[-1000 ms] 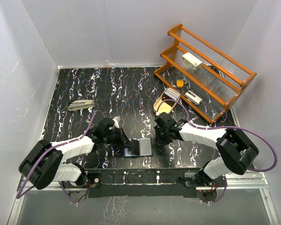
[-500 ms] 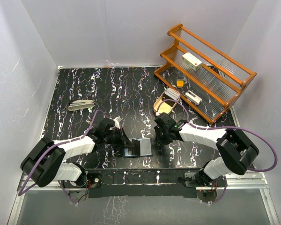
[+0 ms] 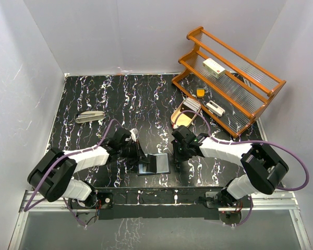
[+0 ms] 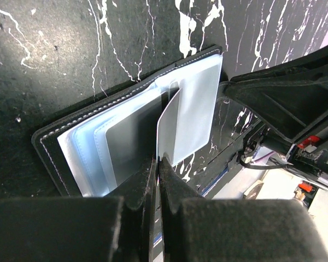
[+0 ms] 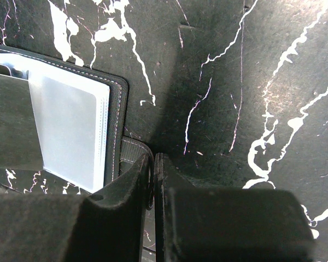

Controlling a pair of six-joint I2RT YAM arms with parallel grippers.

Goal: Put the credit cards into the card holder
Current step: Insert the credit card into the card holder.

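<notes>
Top external view: a black table (image 3: 94,99) with white veining fills the floor of a white-walled booth. At its far right stands a wooden rack (image 3: 261,96). A white box (image 3: 214,67) with a red mark sits on the rack's middle shelf, its print too small to read. A cream tray (image 3: 183,117) lies just in front of the rack, and a grey object (image 3: 89,116) lies well apart at the left.

Both arms reach to the table's near middle, where the card holder (image 3: 154,164) lies open between them. The left gripper (image 3: 141,157) is at its left side and the right gripper (image 3: 176,155) at its right edge.

From the left wrist, the left gripper (image 4: 157,164) is pinched tight on a pale card (image 4: 168,128) held on edge. The card's far end reaches the holder's middle fold, among the clear sleeves (image 4: 194,109). No lettering shows on card or sleeves.

From the right wrist, the right gripper (image 5: 153,161) has its fingers pressed nearly together on the holder's black stitched edge (image 5: 132,148).
</notes>
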